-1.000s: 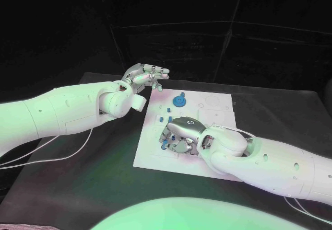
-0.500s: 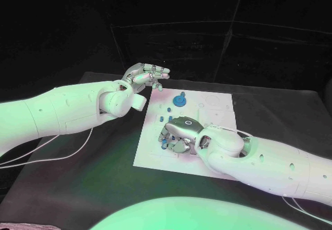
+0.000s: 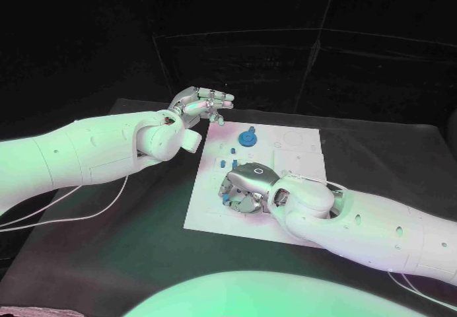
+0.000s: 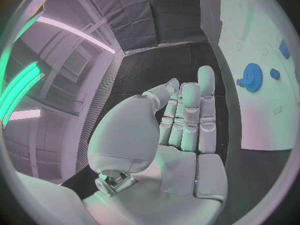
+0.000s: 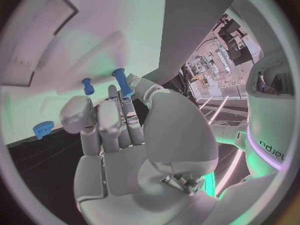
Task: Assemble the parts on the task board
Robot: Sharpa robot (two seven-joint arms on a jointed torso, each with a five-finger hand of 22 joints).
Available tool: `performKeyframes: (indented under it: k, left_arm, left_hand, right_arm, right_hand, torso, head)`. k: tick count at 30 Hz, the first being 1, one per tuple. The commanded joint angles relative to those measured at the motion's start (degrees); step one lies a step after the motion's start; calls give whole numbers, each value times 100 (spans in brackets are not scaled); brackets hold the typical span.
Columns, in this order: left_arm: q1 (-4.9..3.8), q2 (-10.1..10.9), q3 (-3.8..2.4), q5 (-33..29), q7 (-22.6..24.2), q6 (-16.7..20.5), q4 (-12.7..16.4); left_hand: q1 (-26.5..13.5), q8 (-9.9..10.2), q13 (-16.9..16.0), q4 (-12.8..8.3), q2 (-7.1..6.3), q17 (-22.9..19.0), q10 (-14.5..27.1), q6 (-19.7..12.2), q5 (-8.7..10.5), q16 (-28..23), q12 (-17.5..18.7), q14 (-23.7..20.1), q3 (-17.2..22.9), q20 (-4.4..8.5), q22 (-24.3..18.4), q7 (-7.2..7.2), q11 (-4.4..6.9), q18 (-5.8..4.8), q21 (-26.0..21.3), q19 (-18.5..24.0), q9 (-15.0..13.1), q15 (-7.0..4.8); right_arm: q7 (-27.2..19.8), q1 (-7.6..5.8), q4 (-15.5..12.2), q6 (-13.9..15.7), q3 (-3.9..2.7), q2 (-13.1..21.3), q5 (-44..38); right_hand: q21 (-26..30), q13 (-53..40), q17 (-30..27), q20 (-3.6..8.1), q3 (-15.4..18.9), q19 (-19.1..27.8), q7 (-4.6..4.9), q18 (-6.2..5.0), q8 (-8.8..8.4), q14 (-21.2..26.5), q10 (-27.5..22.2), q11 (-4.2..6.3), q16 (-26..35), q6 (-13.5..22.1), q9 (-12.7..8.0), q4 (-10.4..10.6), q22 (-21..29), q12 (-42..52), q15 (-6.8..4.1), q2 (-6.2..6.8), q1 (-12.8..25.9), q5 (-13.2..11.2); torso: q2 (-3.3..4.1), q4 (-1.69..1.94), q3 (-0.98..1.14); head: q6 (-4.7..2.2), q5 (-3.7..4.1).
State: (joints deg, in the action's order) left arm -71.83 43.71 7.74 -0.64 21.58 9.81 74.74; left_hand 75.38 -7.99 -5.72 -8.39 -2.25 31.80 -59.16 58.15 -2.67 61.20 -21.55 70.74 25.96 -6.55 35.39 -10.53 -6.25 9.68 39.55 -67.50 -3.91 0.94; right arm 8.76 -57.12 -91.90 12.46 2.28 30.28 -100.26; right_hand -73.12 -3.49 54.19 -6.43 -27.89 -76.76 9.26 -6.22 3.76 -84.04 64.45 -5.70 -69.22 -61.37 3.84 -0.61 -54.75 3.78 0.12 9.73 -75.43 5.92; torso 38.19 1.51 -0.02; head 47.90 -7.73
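progress: while the blue gear [image 3: 247,139] is already sitting near the task board [image 3: 297,146] far edge, small blue pegs [image 3: 226,163] are being left loose mid-board, so looks early-ish

right hand [image 3: 249,187]: being lowered fingers-down over the near-left area; pegs are close by, actual touch or hold can't be told

left hand [image 3: 200,104]: being hovered off the far-left corner, fingers loosely apart, nothing held

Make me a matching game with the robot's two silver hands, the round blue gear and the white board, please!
Things:
1. left silver hand
2. right silver hand
3. round blue gear
4. white task board

Places or states:
A. lies flat on the black table
B. sits on the far part of the board
C. raised beyond the board's far-left corner, holding nothing
D. over the board's near part, by small blue pegs

Pairs: 1-C, 2-D, 3-B, 4-A
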Motion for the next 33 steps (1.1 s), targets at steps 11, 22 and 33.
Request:
performKeyframes:
  k: [11, 22, 33]
  left_arm:
    - [-9, 6, -5, -16, -9, -90, 2]
    - [-9, 6, -5, -16, -30, -107, -6]
    - [-8, 34, -4, -16, -42, -129, 1]
  left_hand:
    - [-52, -23, 8, -2, -6, -5, 40, -43, -27, -12, -31, -45, -10, -1, 7, 0, 16, 74, -20, 44, 5, 8]
    - [-52, -23, 8, -2, -6, -5, 40, -43, -27, -12, -31, -45, -10, -1, 7, 0, 16, 74, -20, 44, 5, 8]
    - [-62, -26, 10, -3, -9, -20, 53, -53, -26, -15, -41, -55, -15, -4, 6, -3, 13, 74, -23, 49, 5, 11]
  right_arm:
    - [-84, -8, -85, 197, -3, 70, 115]
    - [-131, -6, -123, 882, -2, 149, 307]
    - [-512, -57, -528, 1640, -14, 783, 1047]
  right_hand:
    - [62, -36, -91, 3, 177, 39, 1, -38, 11, 5, 114, 28, 55, 53, 13, 10, 82, 170, 19, -64, 19, 83]
    - [745, -18, -877, -45, 914, 504, 13, -219, -55, 272, -994, -101, 595, 1652, -47, 20, 1194, 13, 120, 27, -44, 151]
    - [865, -103, -879, -83, 2292, 388, 168, -218, 128, 211, -1111, -130, 522, 2049, 39, 762, 1325, 665, 135, -191, -726, 431]
  torso:
    - [3, -6, 3]
    - [0, -2, 4]
    - [-13, -9, -9]
  head:
    - [14, -12]
    - [1, 4]
    - [-30, 74]
